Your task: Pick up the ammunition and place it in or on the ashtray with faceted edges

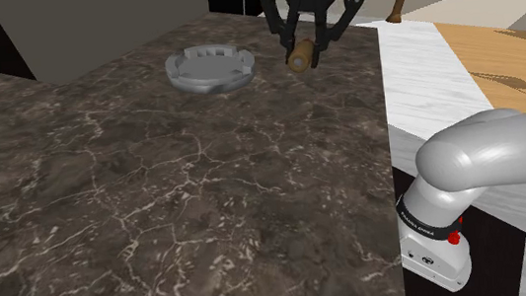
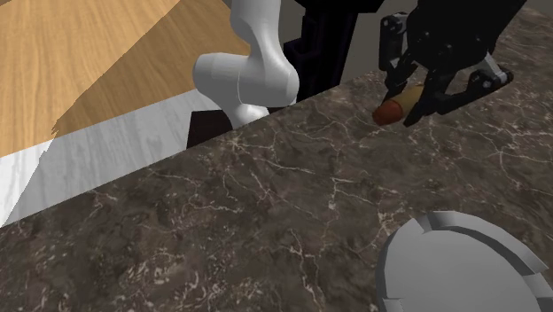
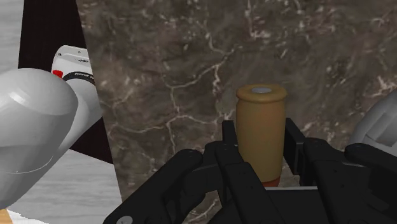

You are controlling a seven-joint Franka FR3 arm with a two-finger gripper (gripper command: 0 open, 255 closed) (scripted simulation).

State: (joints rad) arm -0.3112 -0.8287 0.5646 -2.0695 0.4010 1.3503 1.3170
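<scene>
We are seeing the all-black two-finger gripper (image 1: 301, 49) at the far side of the dark brown marble counter with pale veins (image 1: 158, 212), close to its far right corner in the shoulder view. The gripper is grasping the small tan cylinder-shaped ammunition (image 1: 299, 54). In the wrist view the two black fingers (image 3: 229, 137) are pressing on both sides of the ammunition (image 3: 259, 124). Its flat end with a grey disc is tilted up towards the wrist camera, and a reddish part is showing low between the fingers.

In the second exterior view the ammunition (image 2: 396, 106) is sitting tilted in the gripper (image 2: 409, 102) near the counter's edge. We cannot tell if it is touching the surface.

The grey round ashtray with faceted edges and a notched rim (image 1: 209, 68) is standing on the counter to the shoulder view's left of the gripper, near it but clearly apart. In the second exterior view the ashtray (image 2: 461, 266) is lying at the near right, well apart from the ammunition.

The white arm (image 1: 490, 155) is reaching from the stand (image 1: 434, 244) at the shoulder view's lower right.
</scene>
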